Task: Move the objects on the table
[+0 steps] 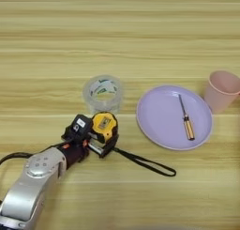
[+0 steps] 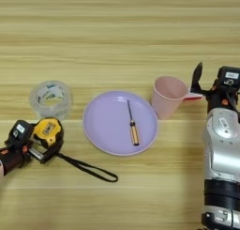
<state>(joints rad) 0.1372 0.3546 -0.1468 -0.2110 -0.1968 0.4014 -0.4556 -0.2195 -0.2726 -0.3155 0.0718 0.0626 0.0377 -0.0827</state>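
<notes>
On the wooden table (image 1: pixel 47 46), the left gripper (image 1: pixel 96 135) sits open around the yellow-and-black tape measure (image 1: pixel 104 125) just in front of the clear tape roll (image 1: pixel 103 94), strap trailing right. This looks like the grasp step; lifting should come next. Further right sit a purple plate (image 2: pixel 103 130) holding a screwdriver (image 2: pixel 132 125), a pink cup (image 2: pixel 166 96), and the right gripper (image 2: pixel 206 81), fingers spread beside the cup's handle.

- The left gripper (image 2: pixel 41 144) is open around a yellow-and-black tape measure (image 2: pixel 48 132), strap trailing right.
- A clear tape roll (image 2: pixel 50 98) sits just behind.
- A screwdriver (image 2: pixel 131 123) lies on a purple plate (image 2: pixel 101 126).
- The right gripper (image 2: pixel 211 81) spreads beside a pink cup (image 2: pixel 167 96).
</notes>
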